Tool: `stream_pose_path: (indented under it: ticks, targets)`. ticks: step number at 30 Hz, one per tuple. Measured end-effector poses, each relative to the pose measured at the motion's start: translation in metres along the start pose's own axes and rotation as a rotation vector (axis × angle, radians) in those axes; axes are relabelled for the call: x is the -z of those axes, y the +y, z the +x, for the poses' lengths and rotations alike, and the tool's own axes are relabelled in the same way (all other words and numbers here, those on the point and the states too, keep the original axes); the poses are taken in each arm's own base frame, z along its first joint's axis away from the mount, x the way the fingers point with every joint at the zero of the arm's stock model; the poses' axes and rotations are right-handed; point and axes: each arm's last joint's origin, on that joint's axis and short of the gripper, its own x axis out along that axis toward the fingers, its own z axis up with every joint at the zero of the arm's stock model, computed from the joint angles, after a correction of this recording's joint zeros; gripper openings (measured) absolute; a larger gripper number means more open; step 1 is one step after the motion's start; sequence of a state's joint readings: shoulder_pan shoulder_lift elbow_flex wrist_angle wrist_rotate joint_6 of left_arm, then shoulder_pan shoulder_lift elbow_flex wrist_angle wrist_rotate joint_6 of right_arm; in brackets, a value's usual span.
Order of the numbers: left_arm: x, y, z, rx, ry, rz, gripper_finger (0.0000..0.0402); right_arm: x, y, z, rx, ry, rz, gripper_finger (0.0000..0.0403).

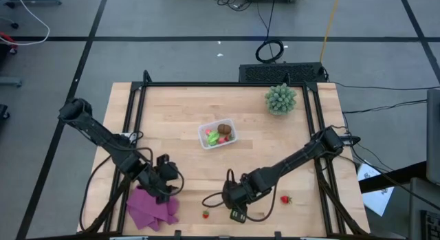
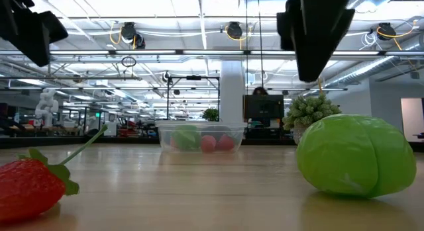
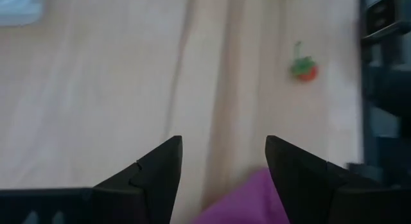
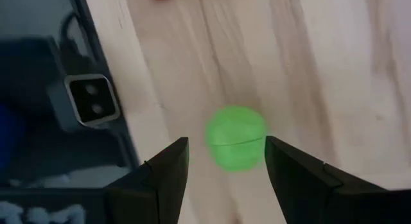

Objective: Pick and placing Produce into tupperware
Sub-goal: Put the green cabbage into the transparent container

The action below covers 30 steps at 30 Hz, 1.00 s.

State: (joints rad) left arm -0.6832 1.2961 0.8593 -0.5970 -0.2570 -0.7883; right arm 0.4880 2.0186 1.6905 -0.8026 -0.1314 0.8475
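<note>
The clear tupperware [image 1: 218, 134] stands mid-table with a brown, a green and red produce pieces inside; the low view shows it far off [image 2: 202, 137]. A bright green piece [image 4: 236, 137] lies on the wood near the front edge. My right gripper [image 4: 226, 142] hovers open just above it, fingers on either side and clear of it. Two strawberries [image 1: 205, 214] [image 1: 285, 199] lie on the table nearby. My left gripper [image 3: 223, 142] is open over the edge of the purple cloth [image 1: 151, 207], with nothing between its fingers.
A spiky pale-green plant [image 1: 280, 99] stands at the far right of the table. A small camera box [image 4: 90, 99] sits at the near edge beside the green piece. Black frame rails [image 1: 134, 116] run along the table's sides. Bare wood lies between the tupperware and the front edge.
</note>
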Motion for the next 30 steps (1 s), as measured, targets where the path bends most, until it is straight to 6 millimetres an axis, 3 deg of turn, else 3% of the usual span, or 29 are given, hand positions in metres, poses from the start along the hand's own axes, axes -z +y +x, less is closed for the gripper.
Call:
stream_pose_path:
  ticks: [10, 18, 25, 30]
  targets:
    - [0.009, 0.016, -0.002, -0.218, 0.033, 0.051, 0.0228, 0.016, 0.018, 0.003, -0.042, 0.0, 0.33, 0.0194]
    - [0.01, 0.019, -0.003, -0.287, 0.01, 0.089, 0.0227, 0.036, 0.031, 0.006, 0.02, -0.076, 0.532, 0.0194]
    - [0.01, 0.019, -0.003, -0.282, 0.015, 0.091, 0.0227, 0.045, 0.037, 0.007, 0.051, -0.179, 0.538, 0.0194]
    - [0.011, 0.018, -0.003, -0.26, 0.034, 0.086, 0.0227, 0.052, 0.034, 0.009, 0.108, -0.154, 0.5, 0.0194]
